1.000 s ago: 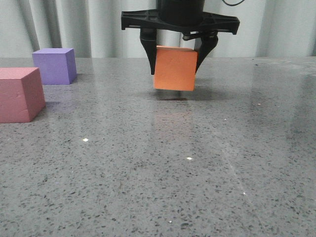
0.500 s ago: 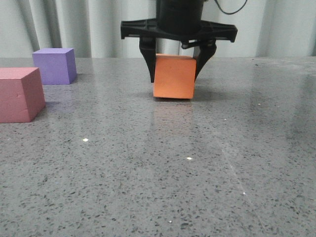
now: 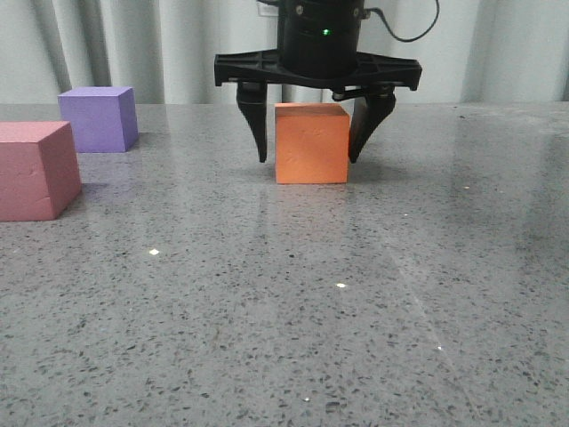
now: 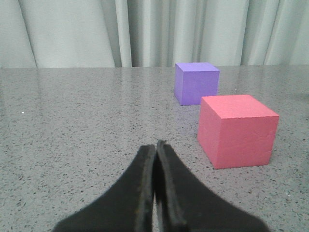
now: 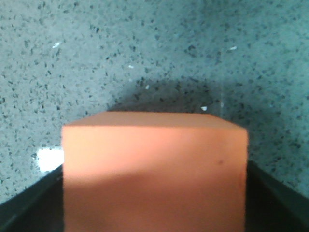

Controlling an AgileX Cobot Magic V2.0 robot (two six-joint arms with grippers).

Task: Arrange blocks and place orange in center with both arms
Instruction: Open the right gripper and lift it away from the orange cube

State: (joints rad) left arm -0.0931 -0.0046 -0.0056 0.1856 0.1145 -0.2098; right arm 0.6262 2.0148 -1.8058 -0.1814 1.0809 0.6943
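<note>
The orange cube (image 3: 311, 147) rests flat on the grey stone tabletop (image 3: 293, 302) near its middle. My right gripper (image 3: 308, 160) straddles it from above, open, with a small gap between the left finger and the cube's side. In the right wrist view the orange cube (image 5: 154, 159) fills the space between the black fingers (image 5: 24, 212). The pink-red cube (image 3: 36, 169) sits at the left edge, with the purple cube (image 3: 98, 118) behind it. My left gripper (image 4: 156, 147) is shut and empty, low over the table, short of the pink-red cube (image 4: 236, 130) and the purple cube (image 4: 196, 83).
Pale curtains (image 3: 133, 44) hang behind the table's far edge. The right arm's black body with a green light (image 3: 324, 31) stands over the orange cube.
The right gripper lowered the orange cube from a tilted, lifted hold until it sits flat on the table. Its left finger then spread away from the cube's side.
</note>
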